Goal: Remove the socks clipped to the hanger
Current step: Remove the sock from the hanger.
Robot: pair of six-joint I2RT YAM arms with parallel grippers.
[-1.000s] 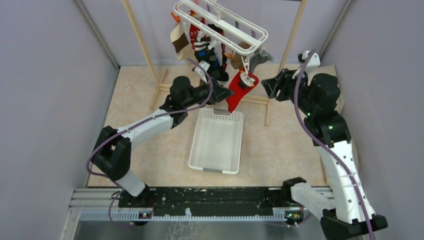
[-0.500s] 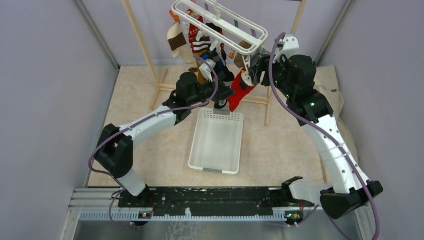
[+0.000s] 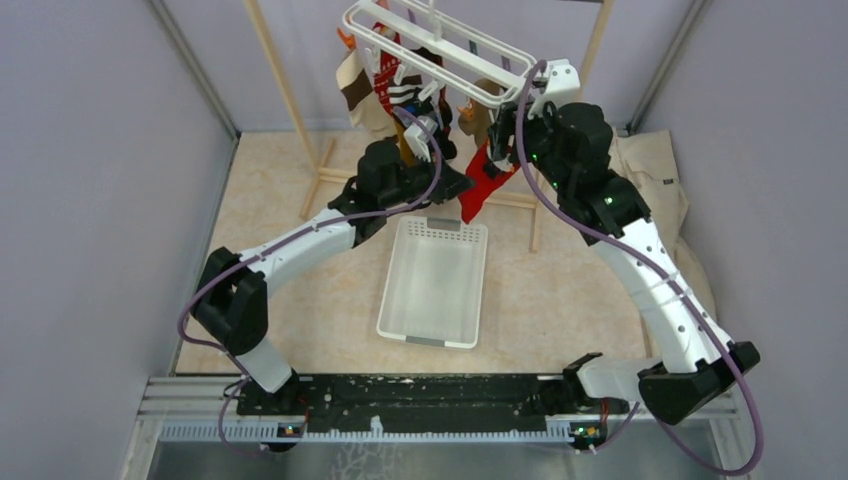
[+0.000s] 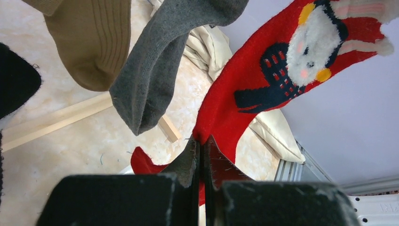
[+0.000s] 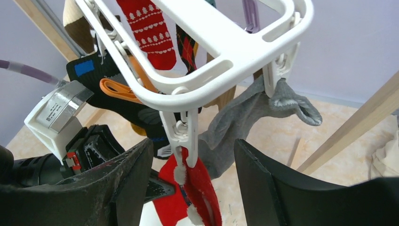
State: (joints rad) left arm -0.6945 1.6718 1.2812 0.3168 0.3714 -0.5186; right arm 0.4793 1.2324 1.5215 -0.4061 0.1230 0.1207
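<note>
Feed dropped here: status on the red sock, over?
Left gripper shut on red sock. Right gripper open, lined up on its clip, sock not yet off hanger. Grey sock hangs close by.

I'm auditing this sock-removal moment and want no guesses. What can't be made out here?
- Top view: the right gripper covers the clip holding the red sock.
- Left wrist view: the red sock's cuff runs off the right edge; the left gripper covers part of its foot.
- Right wrist view: the bottom edge cuts off the red sock's foot.
- Top view: socks under the hanger overlap, so their count is unclear.
</note>
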